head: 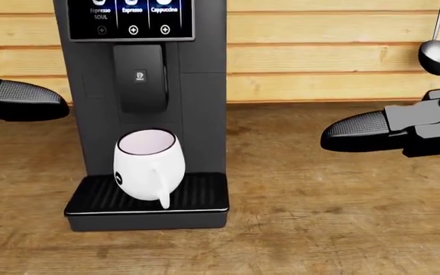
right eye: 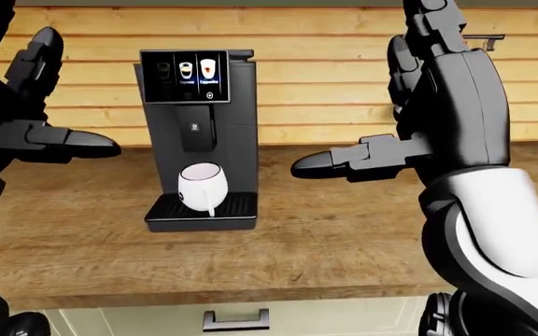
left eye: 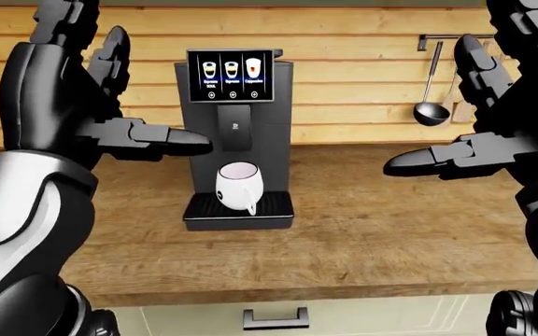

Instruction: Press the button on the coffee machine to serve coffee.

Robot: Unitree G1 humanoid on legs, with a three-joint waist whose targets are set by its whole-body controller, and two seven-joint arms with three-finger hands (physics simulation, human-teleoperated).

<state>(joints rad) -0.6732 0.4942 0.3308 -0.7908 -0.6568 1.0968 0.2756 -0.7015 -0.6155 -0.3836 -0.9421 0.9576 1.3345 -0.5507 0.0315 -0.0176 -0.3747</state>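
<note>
A dark grey coffee machine [left eye: 236, 133] stands on the wooden counter [left eye: 390, 224] against the plank wall. Its lit screen [left eye: 231, 75] shows three drinks, each with a small round button [left eye: 233, 94] below it. A white mug [left eye: 239, 185] sits on the drip tray [left eye: 239, 210] under the spout. My left hand [left eye: 133, 98] is open and raised to the left of the machine, its thumb pointing at the machine's side. My right hand [right eye: 358, 105] is open and raised to the right of the machine, well apart from it. Neither hand touches the screen.
A metal ladle [left eye: 430, 112] hangs from a rail [left eye: 437, 38] on the wall at upper right. A drawer handle [left eye: 275, 318] shows below the counter's near edge.
</note>
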